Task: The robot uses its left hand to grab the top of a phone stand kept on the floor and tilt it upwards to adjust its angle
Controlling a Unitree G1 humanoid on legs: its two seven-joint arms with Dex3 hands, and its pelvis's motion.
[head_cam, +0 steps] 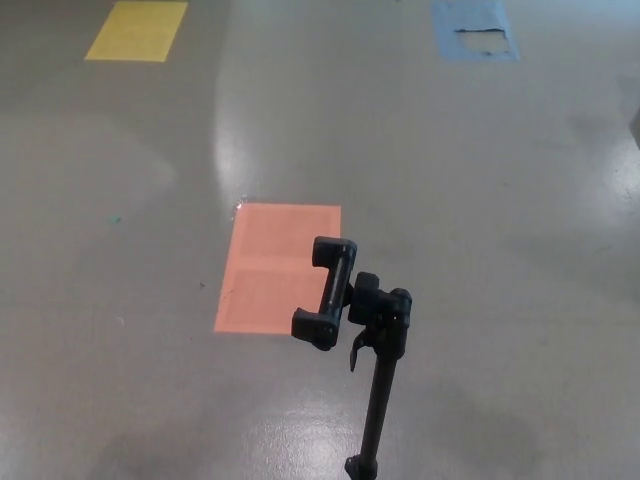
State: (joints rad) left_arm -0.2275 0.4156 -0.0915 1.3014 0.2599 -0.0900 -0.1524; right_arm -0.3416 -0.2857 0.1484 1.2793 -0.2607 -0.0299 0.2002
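A black phone stand (375, 400) rises from the bottom edge of the head view on a thin pole. Its clamp head (327, 292) sits at the top, tilted, with two end jaws and no phone in it. A joint with a small lever (382, 315) links the clamp to the pole. The stand's base is cut off below the picture. Neither of my hands shows anywhere in the view.
The floor is glossy grey. An orange rectangle (278, 265) is marked on it just behind the clamp. A yellow rectangle (137, 30) lies at the far left and a worn blue one (474, 28) at the far right.
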